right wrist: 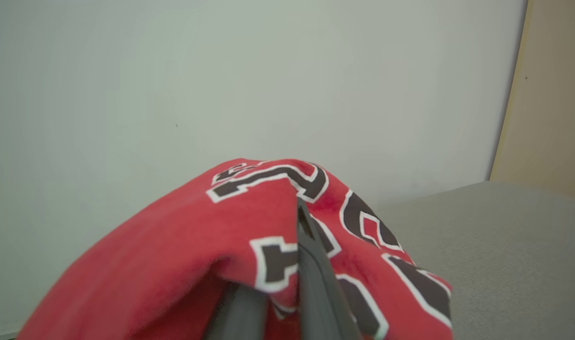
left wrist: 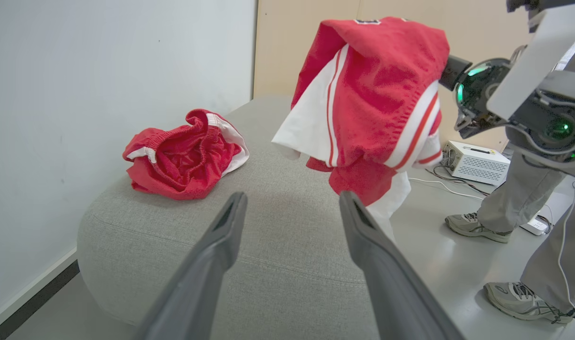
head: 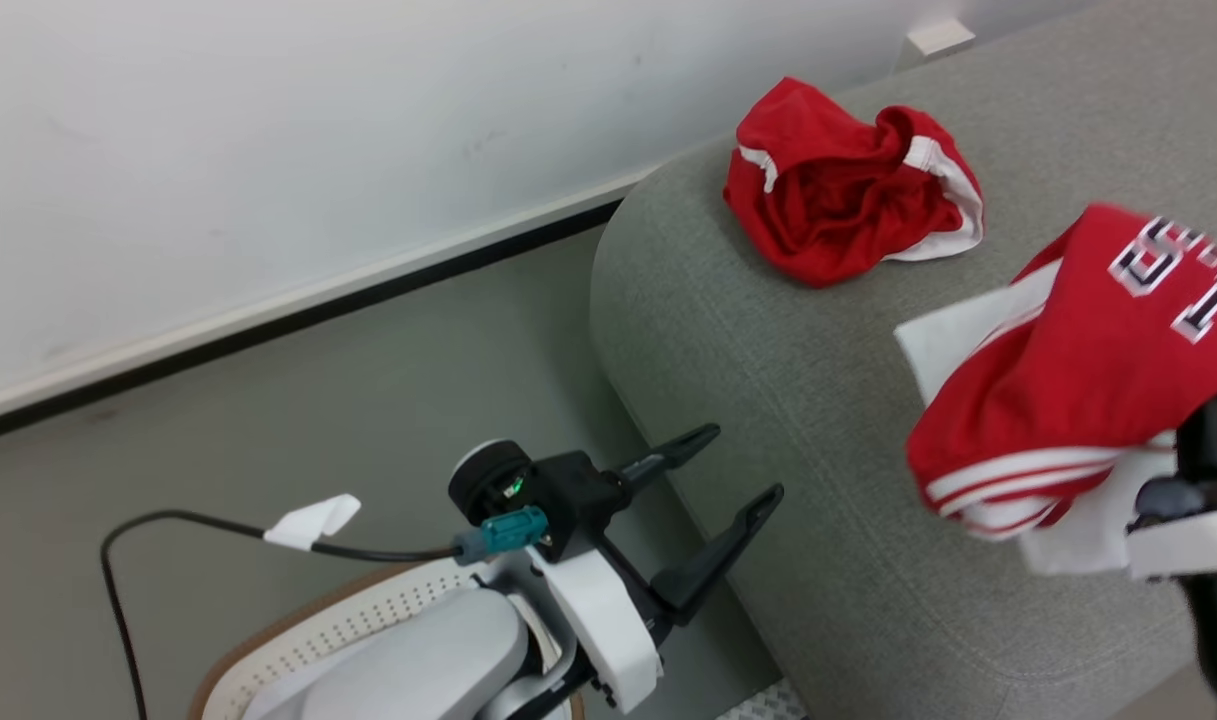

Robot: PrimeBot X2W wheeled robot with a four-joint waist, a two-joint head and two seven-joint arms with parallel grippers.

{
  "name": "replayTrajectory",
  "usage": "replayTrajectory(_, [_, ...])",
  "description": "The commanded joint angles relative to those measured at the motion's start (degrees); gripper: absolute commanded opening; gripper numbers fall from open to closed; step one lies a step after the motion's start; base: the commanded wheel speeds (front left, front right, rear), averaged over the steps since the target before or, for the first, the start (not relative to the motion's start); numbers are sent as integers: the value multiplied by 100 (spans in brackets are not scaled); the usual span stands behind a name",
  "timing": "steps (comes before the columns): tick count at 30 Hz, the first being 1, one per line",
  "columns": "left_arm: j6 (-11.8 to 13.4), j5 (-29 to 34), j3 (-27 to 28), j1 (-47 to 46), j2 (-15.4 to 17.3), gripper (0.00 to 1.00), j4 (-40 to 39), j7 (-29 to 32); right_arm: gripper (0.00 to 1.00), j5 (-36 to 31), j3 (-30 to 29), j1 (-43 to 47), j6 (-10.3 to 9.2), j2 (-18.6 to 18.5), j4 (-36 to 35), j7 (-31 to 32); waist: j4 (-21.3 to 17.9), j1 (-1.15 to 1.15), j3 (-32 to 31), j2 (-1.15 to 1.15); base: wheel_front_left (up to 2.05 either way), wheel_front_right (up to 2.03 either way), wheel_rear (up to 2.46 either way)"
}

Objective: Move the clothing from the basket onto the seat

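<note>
One piece of the clothing, a red garment with white trim (head: 848, 185) (left wrist: 183, 158), lies crumpled on the grey seat (head: 768, 330) (left wrist: 278, 245) near its far rounded end. The other piece, a red jersey with block letters (head: 1068, 370) (left wrist: 377, 104) (right wrist: 221, 259), hangs in the air above the seat's near side. My right gripper (right wrist: 289, 226) is shut on it, with cloth draped over the fingers (right wrist: 315, 293). My left gripper (head: 743, 462) (left wrist: 292, 196) stands open and empty beside the seat's edge, above the basket (head: 368, 610), whose inside is hidden.
A white wall with a dark skirting runs behind the seat. A black cable with a white tag (head: 308, 520) trails over the floor at the left. A person's feet (left wrist: 476, 224) and a white box (left wrist: 476, 160) with cables are on the floor beyond the seat.
</note>
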Motion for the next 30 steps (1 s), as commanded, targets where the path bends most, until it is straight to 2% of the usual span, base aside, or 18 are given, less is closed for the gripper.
replayTrajectory(1, [-7, 26, 34, -107, 69, 100, -47, 33, 0, 5, -107, -327, -13, -95, 21, 100, 111, 0, 218, -1, 0, 0, 0])
replayTrajectory(5, [-12, 75, 89, -305, 188, 100, -173, 139, 0, -18, -382, -971, -13, -435, 290, 271, 336, 0, 672, -1, 0, 0, 0])
replayTrajectory(10, [-44, 114, 159, -508, 368, 100, -288, 244, 0, 2, -738, -1723, -13, -840, 1088, 260, 734, 0, 1263, -1, 0, 0, 0])
replayTrajectory(17, [-41, 151, 311, -774, 625, 100, -346, 311, 0, -313, -1005, -2585, -13, -1573, 2210, 326, 1274, 0, 2107, -1, 0, 0, 0])
replayTrajectory(21, [-67, 173, 364, -865, 700, 100, -330, 276, 0, -556, -872, -2839, -13, -1775, 2766, 545, 1425, 0, 2409, -1, 0, 0, 0])
replayTrajectory(22, [-75, 172, 396, -927, 709, 100, -326, 232, 0, -728, -665, -2955, -13, -1873, 3121, 826, 1514, 0, 2580, -1, 0, 0, 0])
replayTrajectory(23, [-75, 172, 396, -927, 709, 100, -326, 232, 0, -728, -665, -2955, -13, -1873, 3121, 826, 1514, 0, 2580, -1, 0, 0, 0])
replayTrajectory(27, [-77, 165, 438, -1015, 666, 100, -276, 113, 0, -865, -151, -3063, -13, -1996, 3764, 1456, 1635, 0, 2763, -1, 0, 0, 0])
replayTrajectory(30, [-102, 156, 428, -1006, 625, 100, -179, 40, 0, -708, 104, -3117, -13, -2037, 4173, 1947, 1680, 0, 2739, -1, 0, 0, 0])
